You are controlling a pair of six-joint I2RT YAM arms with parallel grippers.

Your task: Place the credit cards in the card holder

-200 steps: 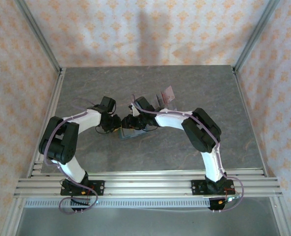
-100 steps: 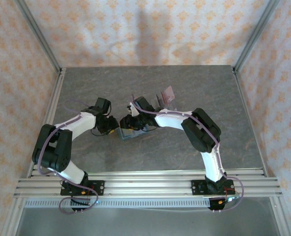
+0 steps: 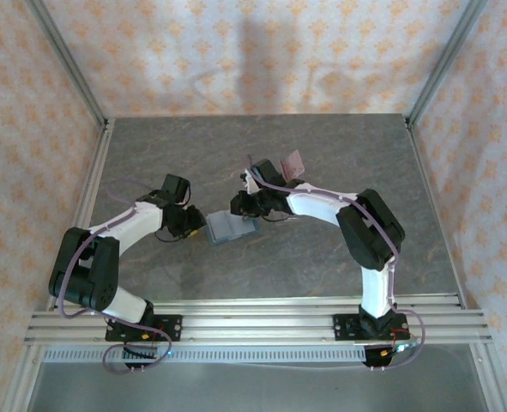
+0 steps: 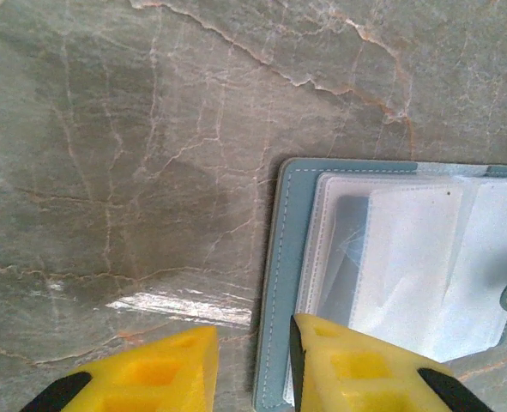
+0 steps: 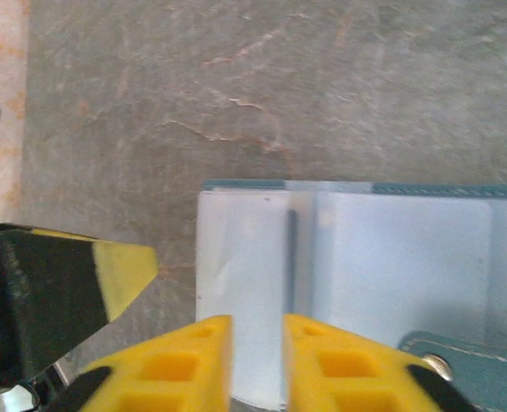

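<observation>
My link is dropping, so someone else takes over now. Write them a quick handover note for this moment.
Left gripper: open, empty, at the holder's edge.
Right gripper: fingers nearly together over a clear sleeve; can't tell whether it pinches it.
Holder: lies open on the table between the grippers, sleeves up, no card seen in them.
Cards: standing farther back, beyond the right gripper, clear of both grippers.
Done: holder is open.
Left: pick up the cards and slide them into the sleeves.
</observation>
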